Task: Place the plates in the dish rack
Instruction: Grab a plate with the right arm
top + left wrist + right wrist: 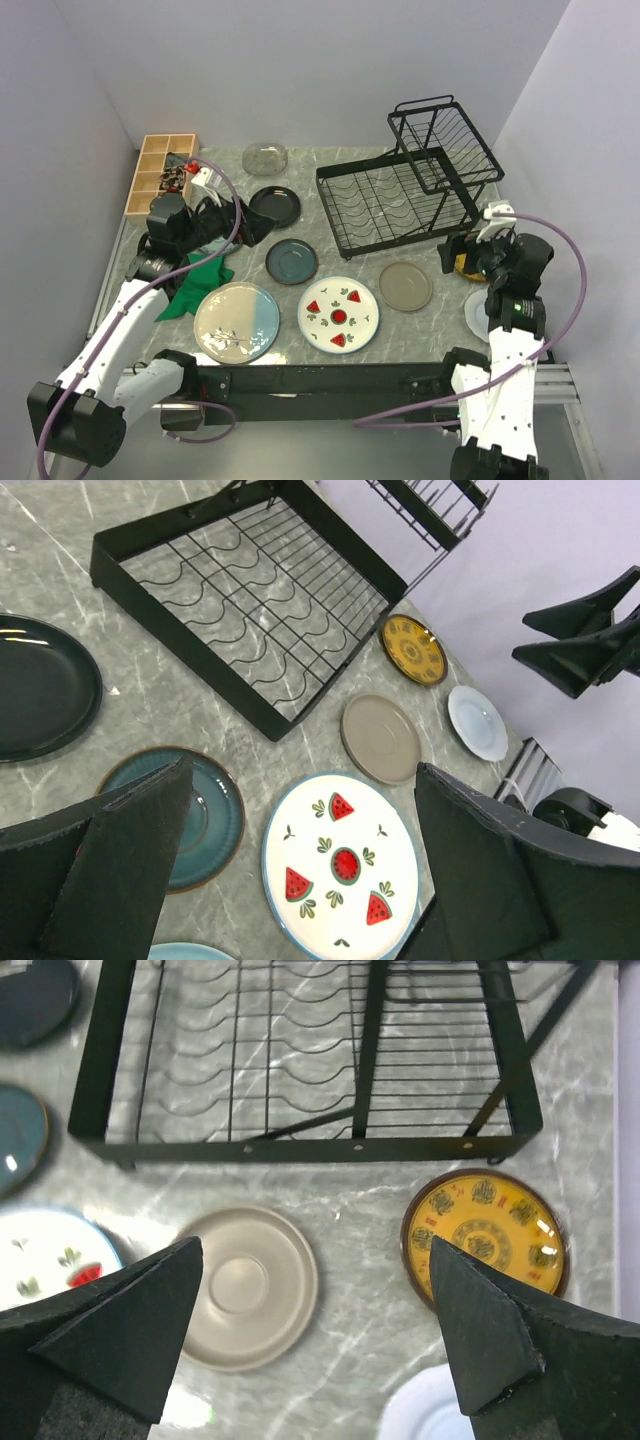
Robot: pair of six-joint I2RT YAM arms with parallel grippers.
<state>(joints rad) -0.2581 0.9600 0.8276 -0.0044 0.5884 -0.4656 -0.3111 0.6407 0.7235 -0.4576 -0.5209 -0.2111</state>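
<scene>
The black wire dish rack [410,185] stands empty at the back right. Flat on the table lie a black plate [274,205], a slate-blue plate [291,261], a taupe plate [405,286], a watermelon plate [338,313], a cream-and-blue plate [236,321], a clear glass plate [265,158] and a pale white plate [476,310]. My left gripper [252,226] is open and empty, held above the table near the black plate. My right gripper [458,252] is open and empty above the gap between the taupe plate [245,1288] and the yellow patterned plate [485,1230].
A green cloth [195,285] lies under my left arm. A wooden compartment box [160,172] stands at the back left. Walls close in on three sides. The rack's raised upper basket [440,130] overhangs its right half.
</scene>
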